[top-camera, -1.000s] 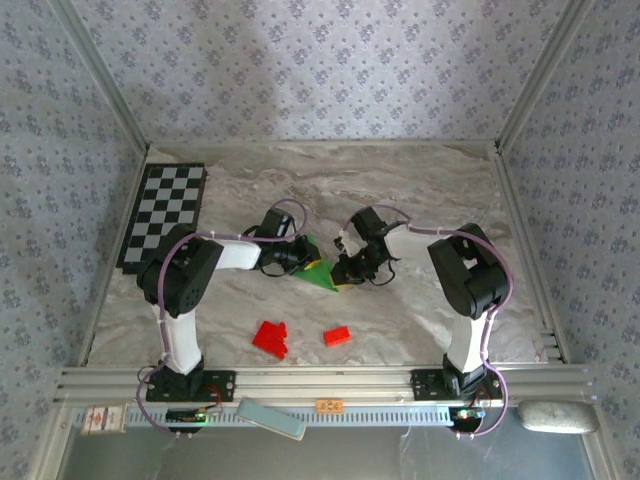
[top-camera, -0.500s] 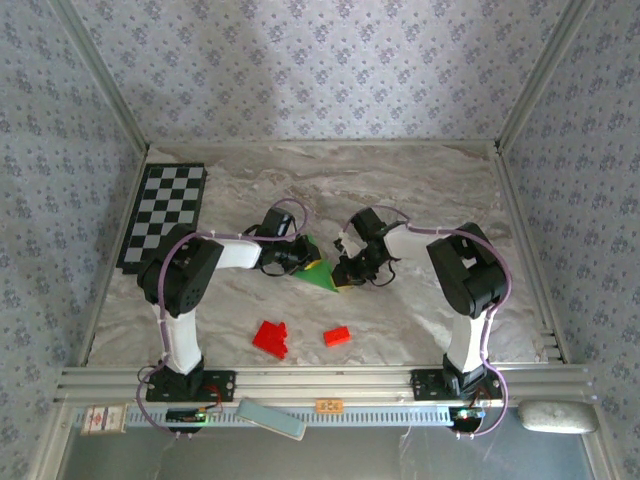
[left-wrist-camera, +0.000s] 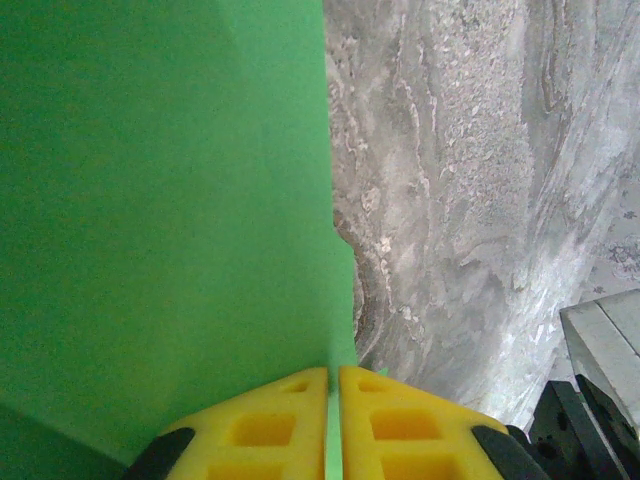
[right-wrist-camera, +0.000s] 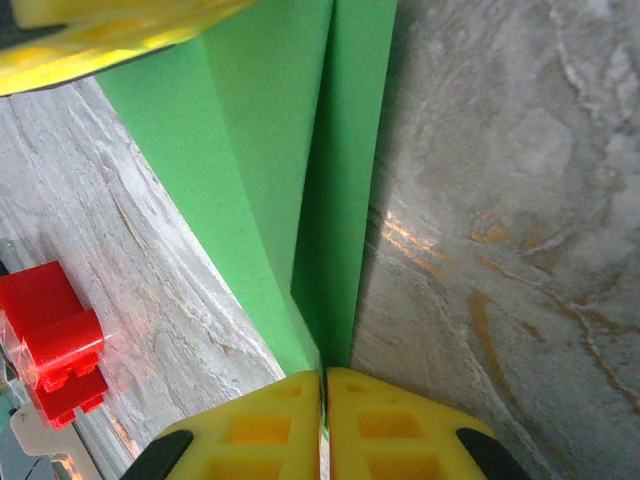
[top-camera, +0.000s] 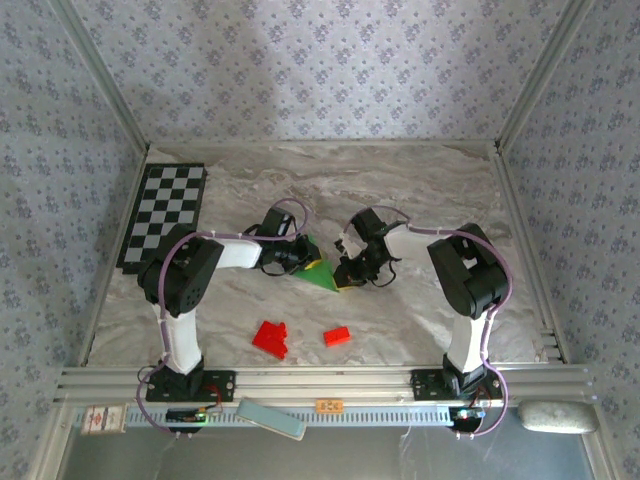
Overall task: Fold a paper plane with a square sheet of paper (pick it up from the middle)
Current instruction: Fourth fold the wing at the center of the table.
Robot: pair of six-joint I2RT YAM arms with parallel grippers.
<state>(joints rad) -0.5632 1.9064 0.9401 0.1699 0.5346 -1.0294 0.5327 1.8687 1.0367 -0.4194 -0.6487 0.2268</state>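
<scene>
The bright green sheet of paper (top-camera: 320,270) is creased into a pointed wedge and held between both grippers at the table's middle. My left gripper (top-camera: 300,258) is shut on its left side. In the left wrist view the yellow fingertips (left-wrist-camera: 285,400) pinch a paper edge, and the green sheet (left-wrist-camera: 160,200) spreads across the left half. My right gripper (top-camera: 346,270) is shut on the wedge's right tip. In the right wrist view that gripper (right-wrist-camera: 323,375) clamps the folded layers (right-wrist-camera: 300,180). The left gripper's yellow finger (right-wrist-camera: 100,30) shows at top left.
Two small red blocks (top-camera: 270,338) (top-camera: 337,336) lie on the marble table nearer the arm bases; one red block (right-wrist-camera: 50,340) shows in the right wrist view. A black-and-white checkered board (top-camera: 165,215) lies at the far left. Metal frame rails border the table.
</scene>
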